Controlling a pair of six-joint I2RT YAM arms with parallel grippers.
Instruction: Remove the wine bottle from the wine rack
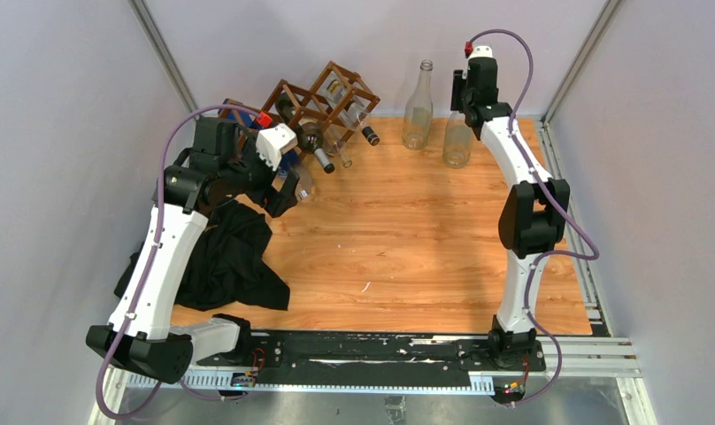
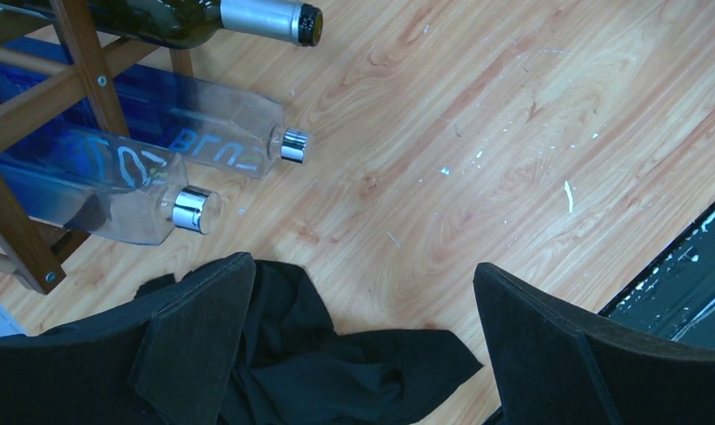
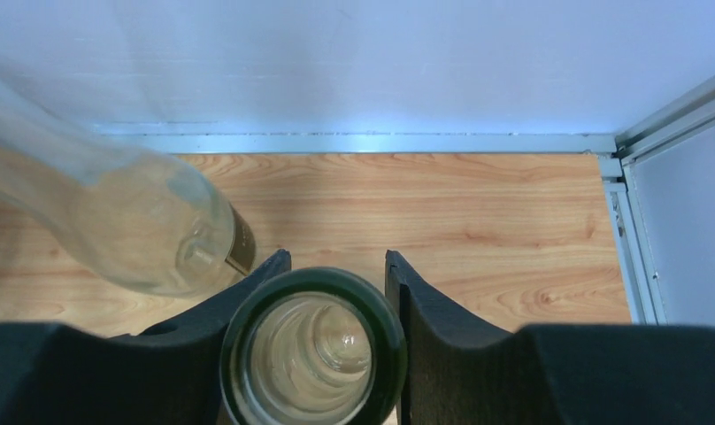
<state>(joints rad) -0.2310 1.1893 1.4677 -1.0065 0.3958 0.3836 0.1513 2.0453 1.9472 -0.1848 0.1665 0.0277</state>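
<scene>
The wine bottle [image 3: 314, 350] is pictured upright at the back of the desk [image 1: 407, 230], well apart from the wine rack [image 2: 87, 66], its neck straddled by the right claw [image 3: 336, 261]; whether it is pinched cannot be told. Only the left wrist view shows "BLU" lettered on a racked blue bottle [image 2: 212, 133], beyond the wide-spread left claw [image 2: 363, 270]

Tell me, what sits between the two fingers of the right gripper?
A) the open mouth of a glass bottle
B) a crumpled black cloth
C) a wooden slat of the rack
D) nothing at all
A: in the right wrist view, the right gripper has the round open mouth of a glass bottle between its two dark fingers, which sit close on either side of it.
</scene>
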